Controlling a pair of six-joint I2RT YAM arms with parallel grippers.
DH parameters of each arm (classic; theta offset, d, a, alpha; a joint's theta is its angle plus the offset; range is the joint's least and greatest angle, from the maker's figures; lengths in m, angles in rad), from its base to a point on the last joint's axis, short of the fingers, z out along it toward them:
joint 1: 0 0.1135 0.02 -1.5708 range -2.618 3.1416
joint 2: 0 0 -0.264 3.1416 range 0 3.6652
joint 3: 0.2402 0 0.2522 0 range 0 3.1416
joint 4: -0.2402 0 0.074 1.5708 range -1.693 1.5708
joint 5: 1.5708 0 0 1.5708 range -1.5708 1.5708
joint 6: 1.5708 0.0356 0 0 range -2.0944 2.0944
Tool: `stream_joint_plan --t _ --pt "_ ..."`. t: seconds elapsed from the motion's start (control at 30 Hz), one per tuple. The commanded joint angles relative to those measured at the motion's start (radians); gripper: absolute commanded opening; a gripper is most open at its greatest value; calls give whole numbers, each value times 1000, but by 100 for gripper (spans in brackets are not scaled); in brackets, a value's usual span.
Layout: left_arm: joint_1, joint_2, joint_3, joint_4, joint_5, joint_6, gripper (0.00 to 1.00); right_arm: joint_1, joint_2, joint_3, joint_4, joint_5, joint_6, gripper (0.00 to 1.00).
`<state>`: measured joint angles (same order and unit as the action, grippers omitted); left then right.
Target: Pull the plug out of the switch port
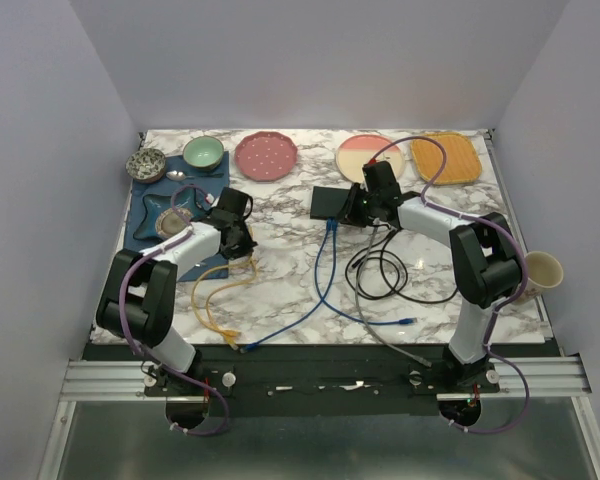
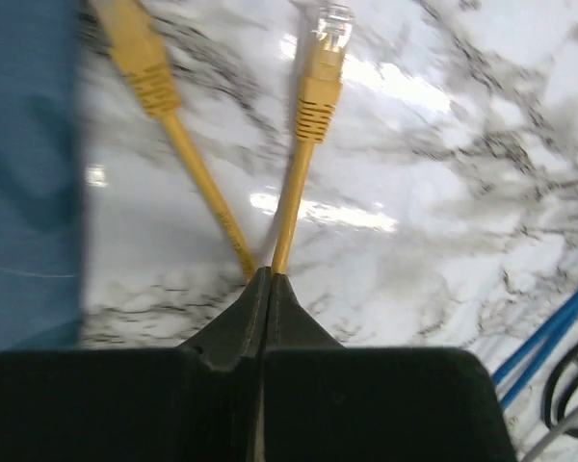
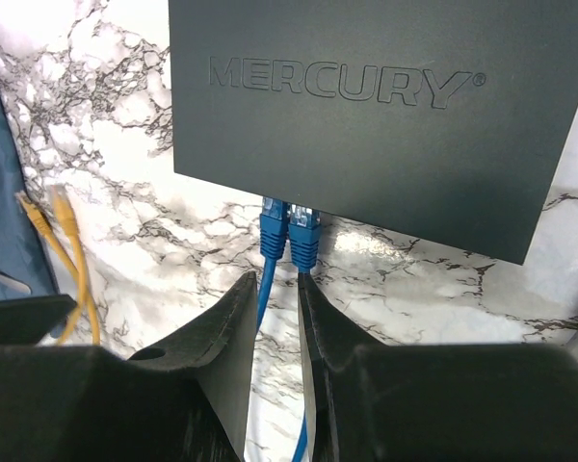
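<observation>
The switch (image 3: 385, 125) is a flat black box marked MERCURY, lying mid-table (image 1: 330, 202). Two blue plugs (image 3: 273, 226) (image 3: 304, 236) sit side by side in ports on its near edge. My right gripper (image 3: 276, 277) (image 1: 352, 212) is open just behind them. One blue cable (image 3: 266, 289) runs between its fingers without being pinched. My left gripper (image 2: 268, 274) (image 1: 245, 250) is shut on a yellow cable (image 2: 294, 192), which ends in a loose clear-tipped plug (image 2: 326, 43) over the marble, away from the switch.
A blue mat (image 1: 170, 215) with dishes lies at the left. Bowls and plates (image 1: 266, 155) (image 1: 445, 158) line the back. A black cable coil (image 1: 390, 275) and blue cables (image 1: 320, 280) lie below the switch. A cup (image 1: 542, 270) stands at the right edge.
</observation>
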<state>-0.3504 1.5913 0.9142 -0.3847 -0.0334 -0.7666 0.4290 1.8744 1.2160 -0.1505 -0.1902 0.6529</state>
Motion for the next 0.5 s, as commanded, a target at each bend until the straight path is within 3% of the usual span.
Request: stream_joint_plan --t 0.0,0.1,0.17,0.2,0.27,0.3,0.47 --pt "28 -76 29 -77 -94 38 8 1 -31 -19 26 23 -13 32" --pt "11 -131 40 -14 -51 18 45 1 -35 -18 29 23 -10 32" --pt "-8 -157 60 35 0 1 58 1 -34 -13 29 26 -10 32" --pt "-16 -160 71 44 12 -8 70 1 -34 -10 28 26 -10 32" --pt "-53 -154 92 82 32 -37 80 1 -32 -4 29 26 -7 32" --pt "-64 -152 94 99 64 -54 94 1 -32 3 28 29 -7 32" --pt "-90 -96 3 362 237 -200 97 -7 -23 56 25 98 -4 32"
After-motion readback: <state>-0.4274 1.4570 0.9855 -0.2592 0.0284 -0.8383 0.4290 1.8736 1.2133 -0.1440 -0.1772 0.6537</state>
